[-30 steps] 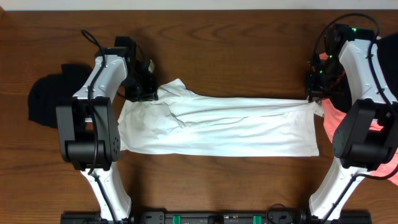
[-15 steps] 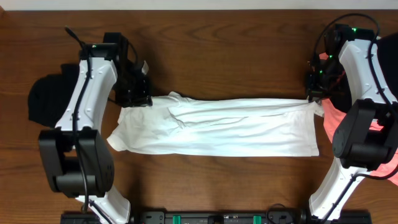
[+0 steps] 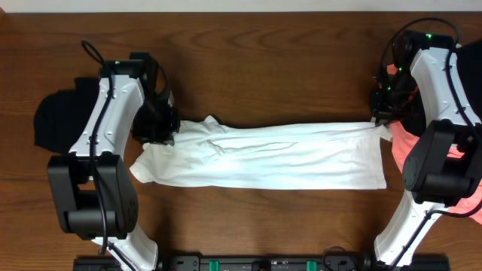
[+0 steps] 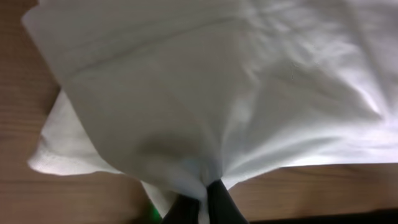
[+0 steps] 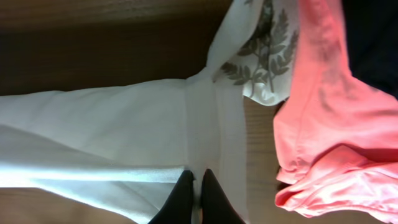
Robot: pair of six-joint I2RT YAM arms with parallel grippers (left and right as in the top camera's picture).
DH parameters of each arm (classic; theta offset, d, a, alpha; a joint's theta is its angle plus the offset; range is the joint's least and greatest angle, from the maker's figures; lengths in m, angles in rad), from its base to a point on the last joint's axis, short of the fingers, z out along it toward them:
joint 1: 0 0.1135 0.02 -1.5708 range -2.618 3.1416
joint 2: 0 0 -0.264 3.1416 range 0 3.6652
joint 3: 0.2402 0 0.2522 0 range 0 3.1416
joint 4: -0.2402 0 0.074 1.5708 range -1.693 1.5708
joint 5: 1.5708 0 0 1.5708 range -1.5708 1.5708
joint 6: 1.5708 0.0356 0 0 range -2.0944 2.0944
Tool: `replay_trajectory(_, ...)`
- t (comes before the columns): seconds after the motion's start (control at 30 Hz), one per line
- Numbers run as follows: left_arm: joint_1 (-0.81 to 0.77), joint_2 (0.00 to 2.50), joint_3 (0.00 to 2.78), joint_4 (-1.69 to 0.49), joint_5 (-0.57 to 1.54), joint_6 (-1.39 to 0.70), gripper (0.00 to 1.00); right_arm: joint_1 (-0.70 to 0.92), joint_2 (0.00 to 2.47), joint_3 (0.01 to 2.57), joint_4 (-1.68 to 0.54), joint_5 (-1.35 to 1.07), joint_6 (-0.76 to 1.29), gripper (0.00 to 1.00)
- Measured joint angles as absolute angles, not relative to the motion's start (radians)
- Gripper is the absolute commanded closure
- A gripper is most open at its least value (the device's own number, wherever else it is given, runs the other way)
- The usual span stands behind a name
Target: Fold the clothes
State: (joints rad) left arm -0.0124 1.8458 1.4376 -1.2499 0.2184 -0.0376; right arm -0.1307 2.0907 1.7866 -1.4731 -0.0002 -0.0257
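A white garment (image 3: 271,158) lies stretched across the middle of the wooden table. My left gripper (image 3: 167,134) is shut on its upper left corner; the left wrist view shows the cloth (image 4: 205,93) bunched between the dark fingers (image 4: 204,198). My right gripper (image 3: 376,119) is shut on the upper right corner; the right wrist view shows the fingers (image 5: 196,186) pinching the white fabric (image 5: 112,118).
A pink garment (image 3: 467,162) lies at the right edge, also in the right wrist view (image 5: 336,106), next to a white leaf-print cloth (image 5: 264,56). A black garment (image 3: 60,117) lies at the left edge.
My left gripper has moved toward the near edge and slightly left with the garment's upper left corner, folding that edge over. The right arm has not moved.
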Motion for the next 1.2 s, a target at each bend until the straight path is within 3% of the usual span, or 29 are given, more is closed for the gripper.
replay_trajectory(0.33,-0.012,1.846,1.413,-1.249,0.172,-0.051,0.94,-0.131,2.091,1.770,-1.464,0.074,-0.022,0.85)
replay_trajectory(0.63,-0.012,1.846,1.413,-1.249,0.168,-0.052,0.94,-0.131,2.091,1.615,-1.338,0.089,-0.019,0.91)
replay_trajectory(0.8,-0.012,1.846,1.413,-1.253,0.168,-0.052,0.94,-0.131,2.091,1.605,-1.310,0.077,-0.018,0.85)
replay_trajectory(1.0,-0.012,1.846,1.413,-1.292,0.168,-0.052,0.94,-0.131,2.091,1.649,-1.324,-0.019,-0.023,0.75)
replay_trajectory(1.2,-0.012,1.846,1.413,-1.333,0.164,-0.052,0.94,-0.111,2.091,1.673,-1.333,-0.235,-0.106,0.74)
